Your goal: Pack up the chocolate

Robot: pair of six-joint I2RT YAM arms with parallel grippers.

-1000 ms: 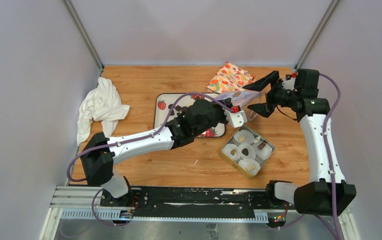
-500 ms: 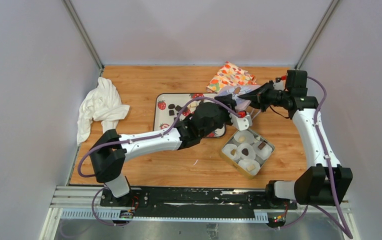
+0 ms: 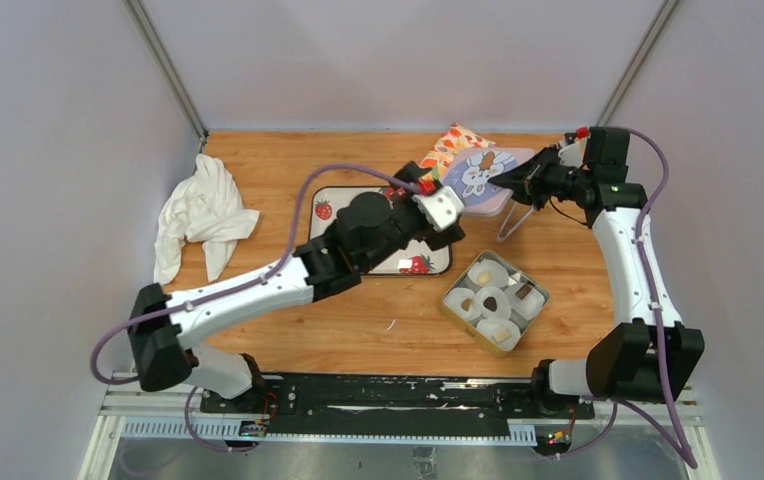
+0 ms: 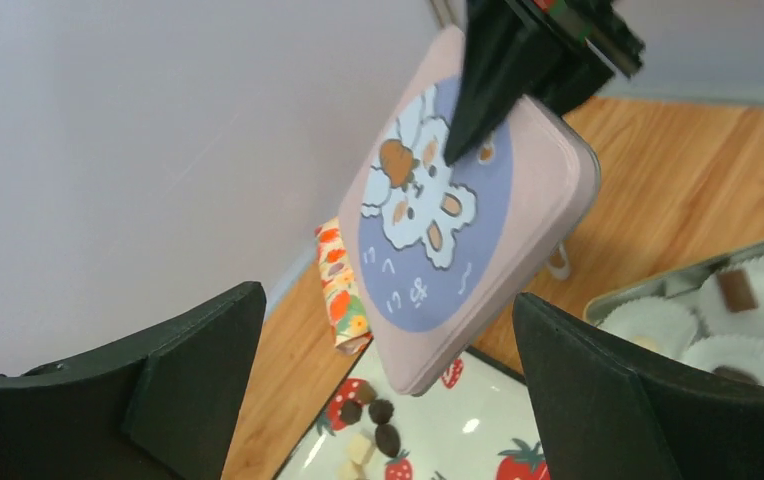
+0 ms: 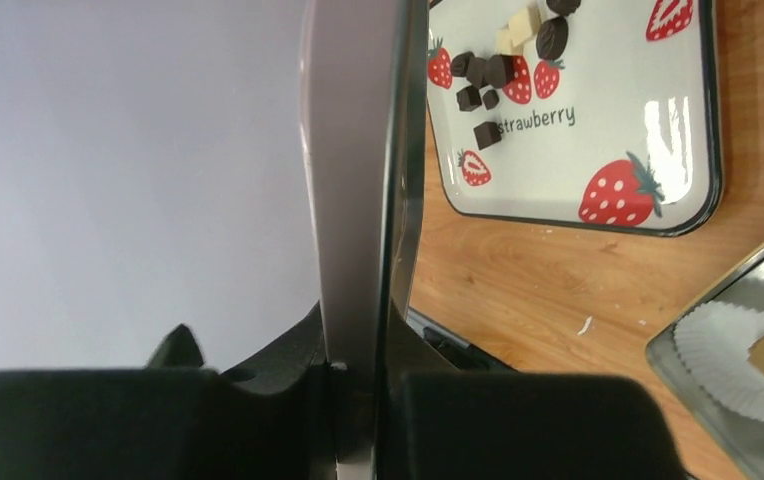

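Chocolate (image 5: pixel 499 70): tiny dark squares and rounds, few cream, clustered on strawberry tray (image 5: pixel 598 150); some in tin (image 3: pixel 544 291) beside tray; right gripper (image 3: pixel 508 182) clamps lid (image 4: pixel 458 250) edge over tray; left gripper (image 4: pixel 383 330) wide, empty.

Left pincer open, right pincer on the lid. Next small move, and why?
Probably draw the left pincer back from the lid. Its fingers stand wide apart either side, touching nothing, while the right pincer is clamped on the lid's edge and carries it alone. Unpacked chocolate lies on the strawberry tray, so the left arm seems wanted there.
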